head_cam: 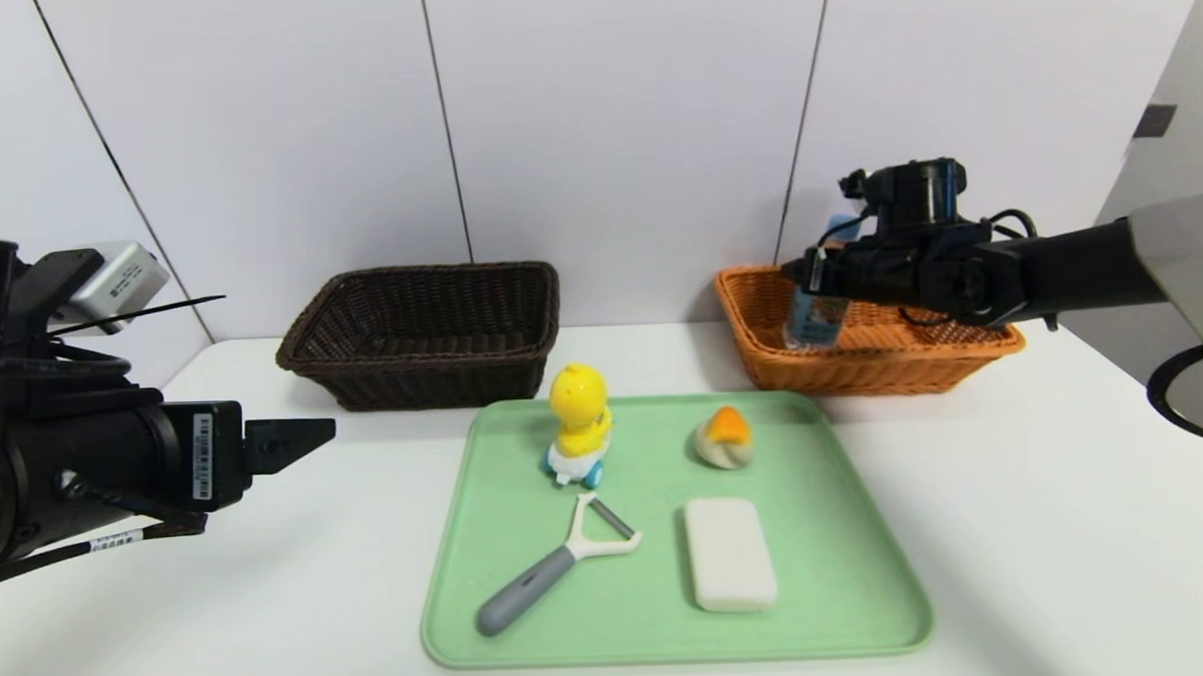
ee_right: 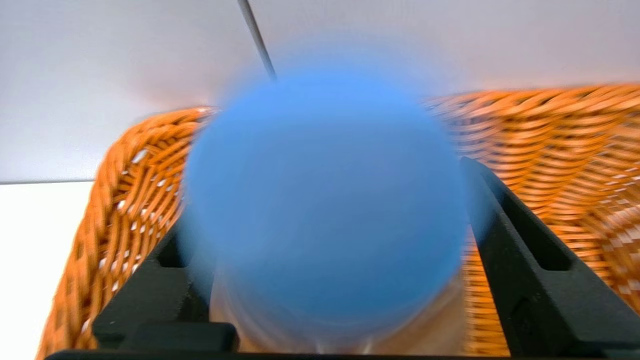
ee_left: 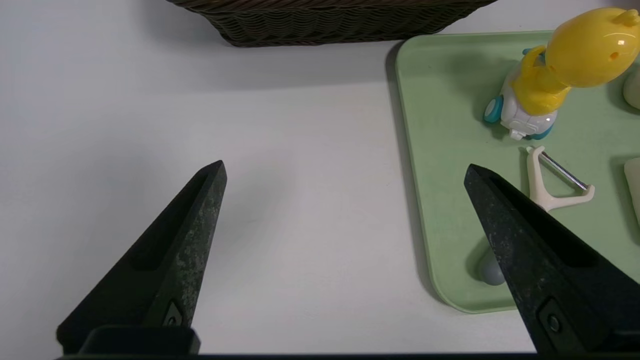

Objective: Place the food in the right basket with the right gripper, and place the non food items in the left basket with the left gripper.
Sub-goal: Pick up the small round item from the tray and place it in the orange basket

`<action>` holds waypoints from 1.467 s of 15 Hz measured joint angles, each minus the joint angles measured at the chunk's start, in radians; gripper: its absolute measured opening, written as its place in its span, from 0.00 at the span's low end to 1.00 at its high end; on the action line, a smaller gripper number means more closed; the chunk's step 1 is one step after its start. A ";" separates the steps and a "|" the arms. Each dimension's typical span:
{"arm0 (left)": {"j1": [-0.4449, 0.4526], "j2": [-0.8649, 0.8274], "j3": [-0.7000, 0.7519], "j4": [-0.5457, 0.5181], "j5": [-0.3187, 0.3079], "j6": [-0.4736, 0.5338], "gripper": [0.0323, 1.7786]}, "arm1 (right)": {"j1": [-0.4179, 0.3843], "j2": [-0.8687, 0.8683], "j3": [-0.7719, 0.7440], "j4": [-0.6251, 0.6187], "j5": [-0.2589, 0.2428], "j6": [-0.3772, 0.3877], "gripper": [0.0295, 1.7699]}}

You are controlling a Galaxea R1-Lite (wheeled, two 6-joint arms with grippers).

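My right gripper [head_cam: 799, 269] [ee_right: 320, 200] hovers over the orange-tan right basket [head_cam: 882, 358] [ee_right: 550, 140]. The water bottle [head_cam: 814, 323] [ee_right: 325, 190] stands upright between its fingers, blue cap up. The jaws are open, with a gap showing beside the bottle at one finger [ee_right: 505, 225]. On the green tray [head_cam: 850, 569] [ee_left: 440, 150] are the bun [head_cam: 725, 436], the yellow duck toy [head_cam: 579, 409] [ee_left: 575, 60], the peeler [head_cam: 559, 565] [ee_left: 555, 185] and the white bar [head_cam: 729, 554]. My left gripper [head_cam: 305, 438] [ee_left: 345, 169] is wide open and empty above the table, left of the tray.
The dark brown left basket [head_cam: 421, 334] [ee_left: 325, 20] stands against the back wall, behind the tray's left corner. White tabletop [head_cam: 1018, 524] lies bare on both sides of the tray.
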 joint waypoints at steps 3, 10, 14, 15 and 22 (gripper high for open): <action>0.000 -0.008 -0.013 -0.001 0.017 0.002 0.95 | 0.013 -0.092 -0.019 0.145 0.000 -0.021 0.87; 0.000 -0.023 -0.019 0.006 0.006 0.001 0.95 | 0.085 -0.344 -0.161 0.623 0.054 -0.036 0.93; -0.001 -0.030 -0.013 0.006 -0.001 0.001 0.95 | 0.182 -0.399 -0.289 0.946 0.052 0.113 0.94; -0.001 -0.032 -0.013 0.006 -0.001 0.001 0.95 | 0.209 -0.404 -0.302 1.023 0.051 0.153 0.94; -0.005 -0.056 -0.008 0.011 -0.003 0.001 0.95 | 0.345 -0.342 -0.318 1.231 0.045 0.497 0.96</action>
